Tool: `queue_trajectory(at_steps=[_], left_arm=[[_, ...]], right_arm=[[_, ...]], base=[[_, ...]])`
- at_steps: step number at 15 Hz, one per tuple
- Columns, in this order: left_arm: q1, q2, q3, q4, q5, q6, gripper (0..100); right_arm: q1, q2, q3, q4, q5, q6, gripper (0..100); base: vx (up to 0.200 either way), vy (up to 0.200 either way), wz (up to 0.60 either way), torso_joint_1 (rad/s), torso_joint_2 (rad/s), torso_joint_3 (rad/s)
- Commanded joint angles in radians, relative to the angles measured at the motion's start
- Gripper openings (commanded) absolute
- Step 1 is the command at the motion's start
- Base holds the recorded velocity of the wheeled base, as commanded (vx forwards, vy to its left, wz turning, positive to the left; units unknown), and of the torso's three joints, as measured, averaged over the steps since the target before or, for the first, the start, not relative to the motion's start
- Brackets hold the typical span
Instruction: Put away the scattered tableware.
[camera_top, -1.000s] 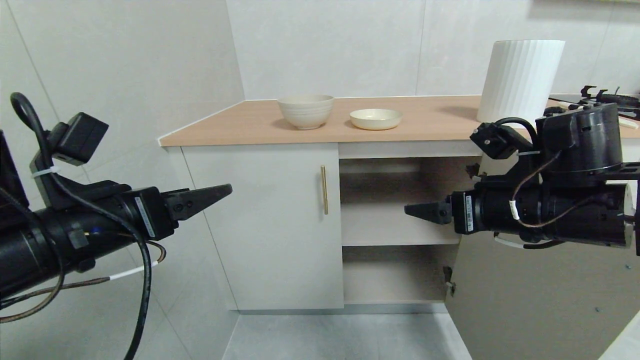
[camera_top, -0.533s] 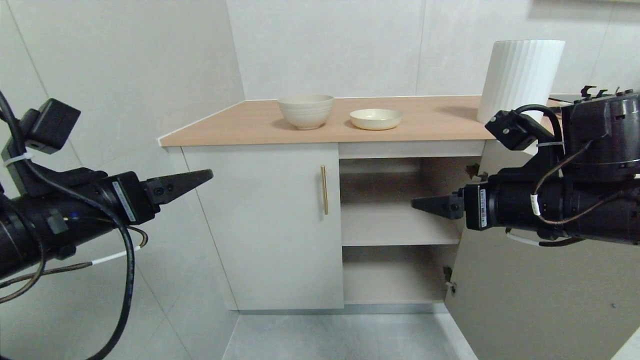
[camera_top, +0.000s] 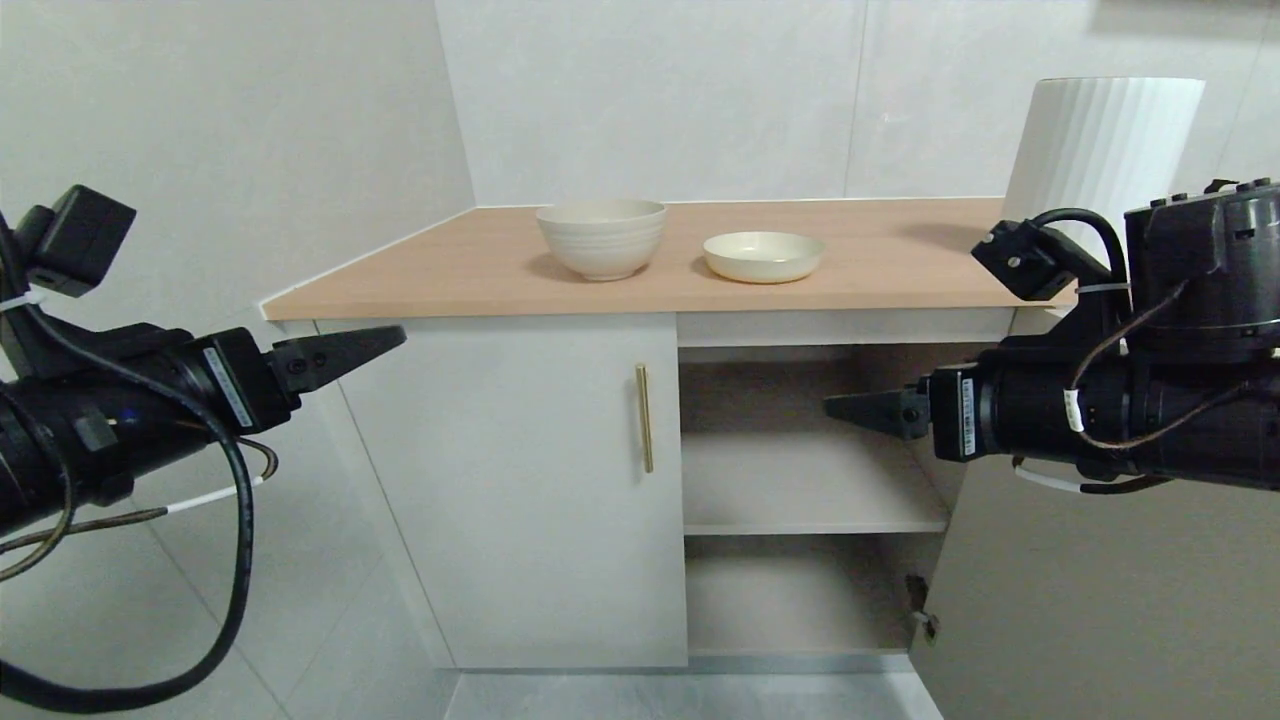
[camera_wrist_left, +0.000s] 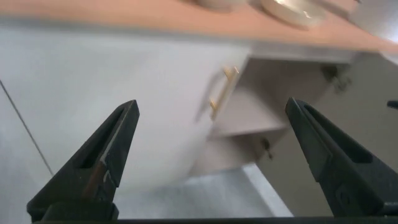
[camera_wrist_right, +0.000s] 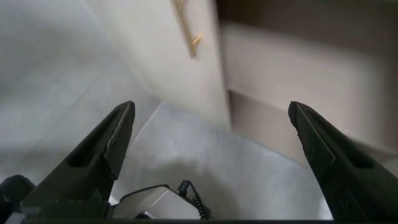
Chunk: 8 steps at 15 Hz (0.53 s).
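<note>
Abutting tiled walls (camera_top: 650, 90), countertop (camera_top: 880, 270) with bowl (camera_top: 601, 238)

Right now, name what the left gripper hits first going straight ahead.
Probably the closed cabinet door, near its gold handle; the left gripper points at that panel, though depth is unclear.

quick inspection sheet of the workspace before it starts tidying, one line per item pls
surface: wooden countertop, level, carrying three things
job's things: ribbed cream bowl and shallow dish, upright, side by side, apart, neither held
clutter: tall ribbed white container at the countertop's right end
grippers: left gripper open, holding nothing, left of the cabinet; right gripper open, holding nothing, before the open compartment
cables: black cable loops below the left arm; thin wires run along the right arm
surroundings: left door shut, brass handle; right door swung open, shelf exposed; tiled walls
</note>
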Motion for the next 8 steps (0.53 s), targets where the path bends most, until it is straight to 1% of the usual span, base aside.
queue_trajectory(at_steps=[1, 3, 5, 6, 8], left_arm=[[0.008, 0.006, -0.004, 0.001, -0.001, -0.001, 100], [0.008, 0.006, -0.004, 0.001, -0.001, -0.001, 100], [0.008, -0.004, -0.004, -0.002, -0.001, -0.001, 100], [0.008, -0.007, -0.004, -0.002, -0.001, -0.001, 100], [0.008, -0.018, -0.004, 0.001, -0.002, -0.001, 100]], right_arm=[[0.001, -0.002, 0.000, 0.000, 0.003, 0.002, 100], [0.002, -0.009, 0.000, 0.001, 0.004, 0.005, 100], [0.005, -0.044, -0.008, 0.059, 0.011, 0.014, 100], [0.007, -0.052, -0.008, 0.066, 0.018, 0.019, 100], [0.005, -0.087, 0.012, 0.066, 0.095, 0.028, 100]], base=[[0.200, 0.000, 0.00, -0.002, 0.00, 0.007], [0.200, 0.000, 0.00, 0.005, 0.00, 0.000], [0.000, 0.000, 0.00, 0.000, 0.00, 0.000], [0.000, 0.000, 0.00, 0.000, 0.00, 0.000], [0.000, 0.000, 0.00, 0.000, 0.00, 0.000]])
